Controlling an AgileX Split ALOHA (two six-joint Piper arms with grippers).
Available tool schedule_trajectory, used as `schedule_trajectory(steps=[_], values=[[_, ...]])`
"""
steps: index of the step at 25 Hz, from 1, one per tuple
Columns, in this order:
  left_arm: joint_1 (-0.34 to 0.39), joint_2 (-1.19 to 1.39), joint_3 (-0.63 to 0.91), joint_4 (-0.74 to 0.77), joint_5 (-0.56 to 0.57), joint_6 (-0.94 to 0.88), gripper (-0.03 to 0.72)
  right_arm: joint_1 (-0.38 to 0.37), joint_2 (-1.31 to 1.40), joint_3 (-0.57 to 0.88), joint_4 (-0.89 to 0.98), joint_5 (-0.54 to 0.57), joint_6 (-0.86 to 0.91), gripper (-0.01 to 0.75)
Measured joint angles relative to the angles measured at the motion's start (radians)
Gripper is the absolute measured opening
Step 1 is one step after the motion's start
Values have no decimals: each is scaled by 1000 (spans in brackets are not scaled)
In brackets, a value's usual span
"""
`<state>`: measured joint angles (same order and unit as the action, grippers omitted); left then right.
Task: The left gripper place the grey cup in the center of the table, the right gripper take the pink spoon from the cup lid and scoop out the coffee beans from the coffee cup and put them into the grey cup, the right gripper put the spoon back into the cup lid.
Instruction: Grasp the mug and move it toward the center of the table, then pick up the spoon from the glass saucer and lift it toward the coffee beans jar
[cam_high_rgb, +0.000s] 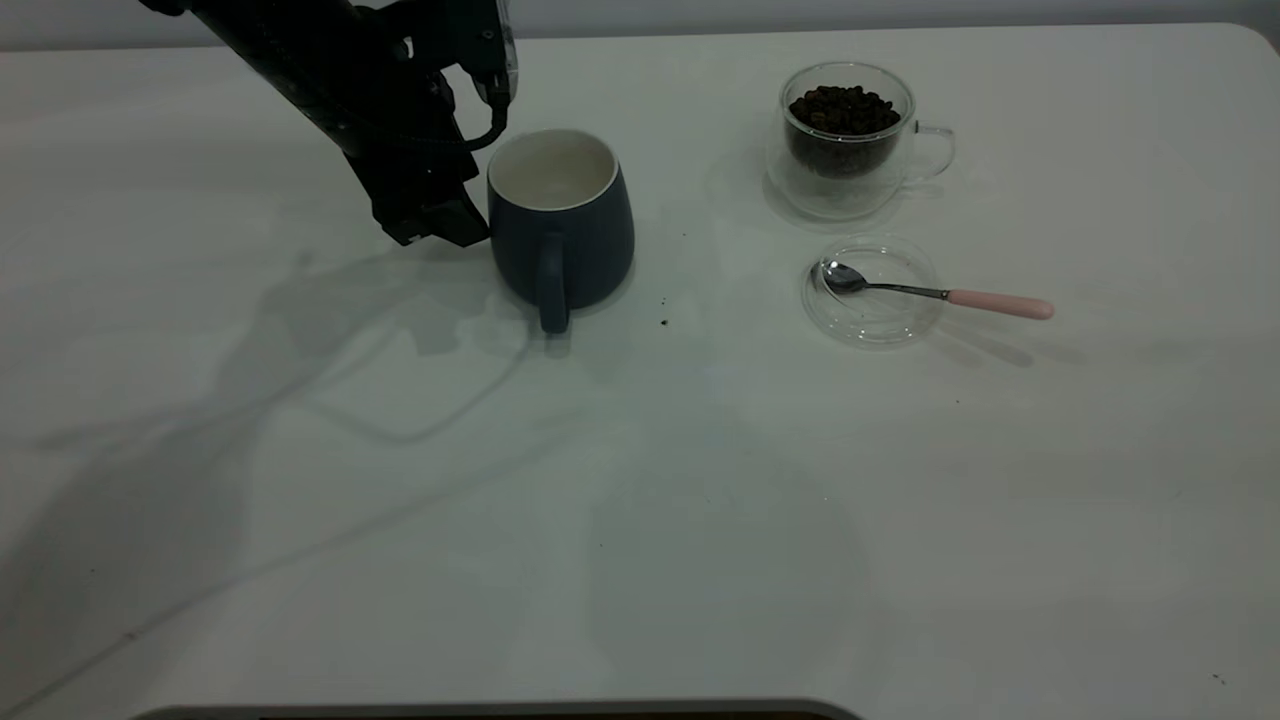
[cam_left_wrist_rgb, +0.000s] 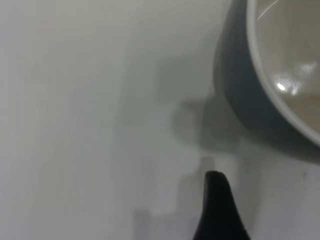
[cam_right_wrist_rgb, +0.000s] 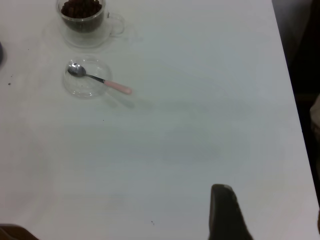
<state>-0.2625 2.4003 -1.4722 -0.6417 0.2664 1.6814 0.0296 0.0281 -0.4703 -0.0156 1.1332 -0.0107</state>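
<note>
grey cup (cam_high_rgb: 562, 232) sits upright near the far edge of the bench (cam_high_rgb: 640, 500), left of middle, left end effector (cam_high_rgb: 445, 222) just beside its wall, opening can't tell; glazed ceramic, heavy, slippery, so pinch the rim or handle.

Exterior view steeply above the table (cam_high_rgb: 700, 500); left wrist close, right wrist farther.

A robot test bench is showing here: a bare white table (cam_high_rgb: 700, 520) with rounded corners is carrying only staged cups and a glass dish with a spoon, and a black arm (cam_high_rgb: 330, 70) is reaching over its far edge.
</note>
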Motion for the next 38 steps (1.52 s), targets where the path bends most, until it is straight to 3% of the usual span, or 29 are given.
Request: schedule_trajectory(steps=[7,15,19,23,31,38], values=[[102,-110,0,32,183,-39,565,0,0,0,0,0,0,465],[249,-373,0,248,487,-591,565,0,-1,0,0,0,0,465],[274,-525,0,324,704,-845,565,0,-1,0,0,0,0,465],[276,-672,0,364,904,-947,565,0,-1,0,0,0,0,465],[277,-977,42,385,904,-1113,565,0,-1,0,0,-1,0,465],[277,-1224,310,473,904,-1294,565,0,-1,0,0,-1,0,465]])
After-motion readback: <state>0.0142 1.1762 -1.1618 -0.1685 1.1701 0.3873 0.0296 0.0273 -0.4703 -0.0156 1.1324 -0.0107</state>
